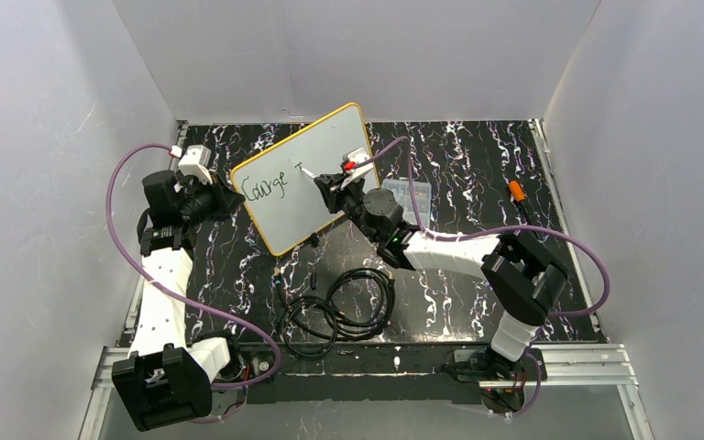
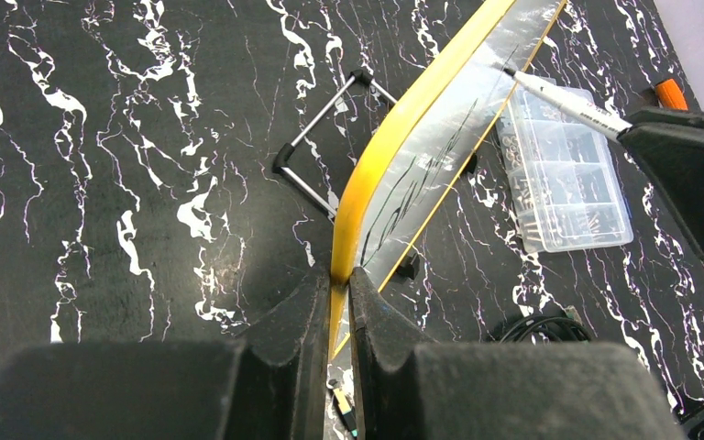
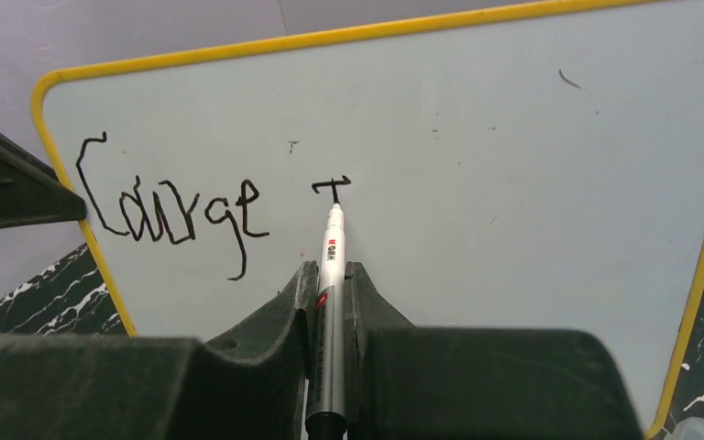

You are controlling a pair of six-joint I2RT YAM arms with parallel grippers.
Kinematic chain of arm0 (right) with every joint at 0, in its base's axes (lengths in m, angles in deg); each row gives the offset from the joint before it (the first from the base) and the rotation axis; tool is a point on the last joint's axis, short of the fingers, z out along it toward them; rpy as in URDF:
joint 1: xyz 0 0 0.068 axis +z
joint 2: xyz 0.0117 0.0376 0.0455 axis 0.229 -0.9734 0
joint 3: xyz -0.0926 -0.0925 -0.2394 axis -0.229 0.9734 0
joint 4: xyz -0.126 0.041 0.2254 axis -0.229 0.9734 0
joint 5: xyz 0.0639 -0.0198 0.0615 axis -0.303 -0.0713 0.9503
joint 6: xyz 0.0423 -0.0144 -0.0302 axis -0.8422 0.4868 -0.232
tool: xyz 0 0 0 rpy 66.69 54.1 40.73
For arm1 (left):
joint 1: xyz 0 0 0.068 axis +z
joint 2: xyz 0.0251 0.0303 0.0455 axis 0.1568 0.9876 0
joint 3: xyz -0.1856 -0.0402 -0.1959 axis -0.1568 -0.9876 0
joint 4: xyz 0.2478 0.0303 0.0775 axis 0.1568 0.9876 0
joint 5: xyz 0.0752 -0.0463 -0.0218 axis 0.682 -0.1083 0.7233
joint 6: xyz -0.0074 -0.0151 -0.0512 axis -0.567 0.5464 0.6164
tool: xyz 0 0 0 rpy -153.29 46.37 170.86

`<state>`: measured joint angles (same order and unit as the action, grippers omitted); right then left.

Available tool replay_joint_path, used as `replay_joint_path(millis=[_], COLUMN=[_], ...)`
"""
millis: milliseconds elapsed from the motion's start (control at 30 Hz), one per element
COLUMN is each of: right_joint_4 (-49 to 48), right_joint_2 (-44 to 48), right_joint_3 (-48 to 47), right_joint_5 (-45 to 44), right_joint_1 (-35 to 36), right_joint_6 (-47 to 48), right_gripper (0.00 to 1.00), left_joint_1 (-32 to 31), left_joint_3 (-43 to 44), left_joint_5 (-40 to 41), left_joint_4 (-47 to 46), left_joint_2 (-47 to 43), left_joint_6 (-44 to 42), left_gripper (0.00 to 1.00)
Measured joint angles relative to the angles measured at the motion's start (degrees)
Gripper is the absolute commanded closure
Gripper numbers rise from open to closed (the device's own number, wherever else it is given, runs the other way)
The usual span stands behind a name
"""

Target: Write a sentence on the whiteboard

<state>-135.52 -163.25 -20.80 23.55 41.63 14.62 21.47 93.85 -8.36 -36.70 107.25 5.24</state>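
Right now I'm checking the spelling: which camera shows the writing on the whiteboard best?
Right wrist: it faces the whiteboard nearly square, so the writing reads clearly, "Courge T". Top external shows it small and slanted; left wrist sees the board almost edge-on, the strokes squeezed into streaks.

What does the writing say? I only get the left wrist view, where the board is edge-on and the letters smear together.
Observer: The right wrist camera faces the board; the writing reads "Courge", then a "T".
Operator: Where exactly is the pen?
Observer: The pen, clamped between the right fingers, has its tip at the foot of the T's stem.
Operator: Is there room for more?
Observer: Plenty; right of the T the board is blank apart from a few small marks.
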Motion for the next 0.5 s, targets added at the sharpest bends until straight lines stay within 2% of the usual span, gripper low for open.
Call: replay_joint_path(millis=[500], right_joint_4=[-0.02], right_joint_2=[-0.11], right_joint_3=[2.21], right_joint_5=[0.17], right_joint_1=[0.13], right_joint_6=[-1.07], right_gripper=[0.99], left_joint_1=[-0.07], left_joint_3=[0.00], left_joint_5=[0.07], left_joint_4=[0.04], left_joint_2=[0.02], left_joint_6=[-0.02], left_gripper=[1.00])
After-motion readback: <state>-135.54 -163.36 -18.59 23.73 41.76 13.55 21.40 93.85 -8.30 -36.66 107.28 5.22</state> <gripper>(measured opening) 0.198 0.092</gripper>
